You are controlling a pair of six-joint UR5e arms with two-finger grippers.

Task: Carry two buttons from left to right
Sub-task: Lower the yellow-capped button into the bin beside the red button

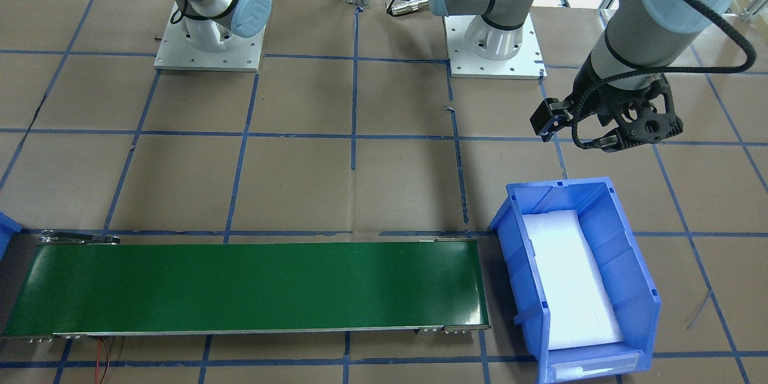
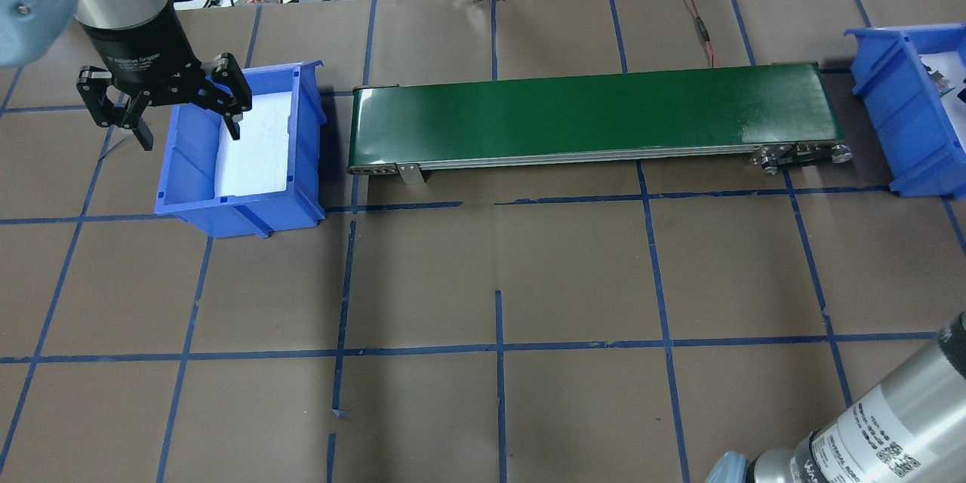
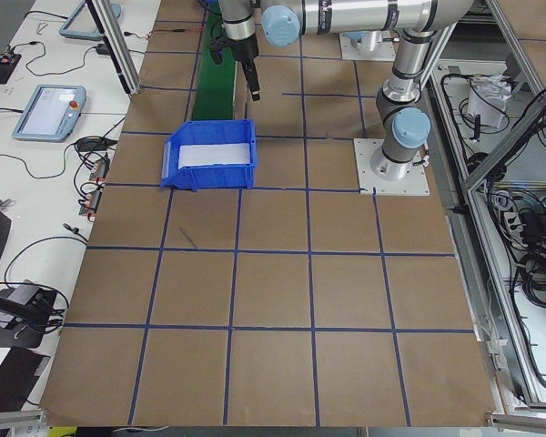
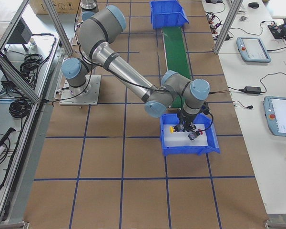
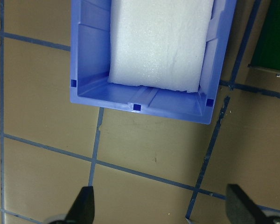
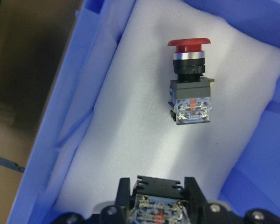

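Observation:
The red mushroom-cap button (image 6: 191, 88) lies on its side on white foam in the right blue bin (image 4: 190, 149). It also shows in the exterior right view (image 4: 197, 135). My right gripper (image 6: 158, 205) is down in that bin. Its fingers close against the black-and-grey body of the second button (image 6: 158, 215). That button's yellow cap (image 4: 172, 129) shows beside the gripper (image 4: 187, 127). My left gripper (image 2: 189, 137) is open and empty. It hangs over the near-left rim of the left blue bin (image 2: 241, 207), which holds only white foam (image 5: 161, 42).
A green conveyor belt (image 2: 589, 109) runs between the two bins. It also shows in the front-facing view (image 1: 252, 288). The table is brown paper with a blue tape grid. The arm bases (image 1: 495, 42) stand at the robot's side.

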